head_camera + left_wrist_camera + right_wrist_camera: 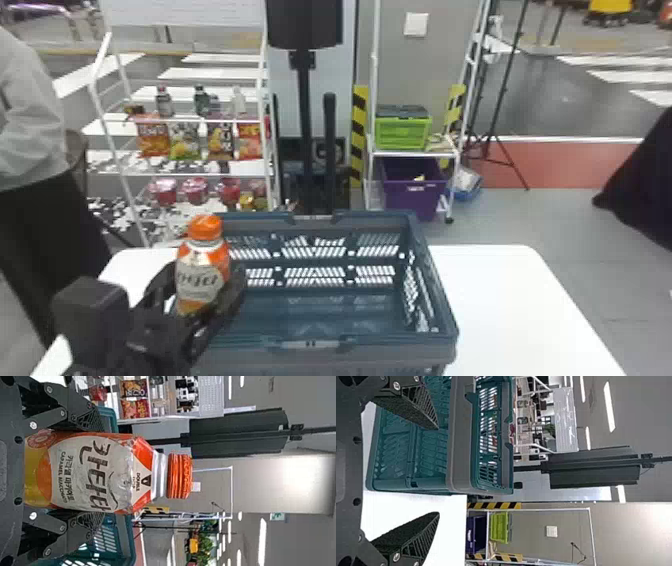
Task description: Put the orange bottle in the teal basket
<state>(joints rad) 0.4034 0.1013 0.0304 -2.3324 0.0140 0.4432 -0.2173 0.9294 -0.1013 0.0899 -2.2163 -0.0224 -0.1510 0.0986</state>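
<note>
1. White worktop (510,305): it carries the basket. If I let go too far to the left, I judge the bottle could fall past the basket onto it or off its edge.
2. Teal basket (400,357): open at the top. My main worry is its left side; coming across too low could catch the bottle's base there and tip it or shove the basket.
3. My right hand (438,471): open and empty, near the basket. A careless swing could nudge it.
4. My left hand (95,472): closed around the bottle's body. Opening it while high could let the bottle drop hard and topple.
5. Orange bottle (200,280): upright in my left hand, at the basket's left side; I can't tell whether its base clears the rim. Smooth plastic might slip if bumped.
</note>
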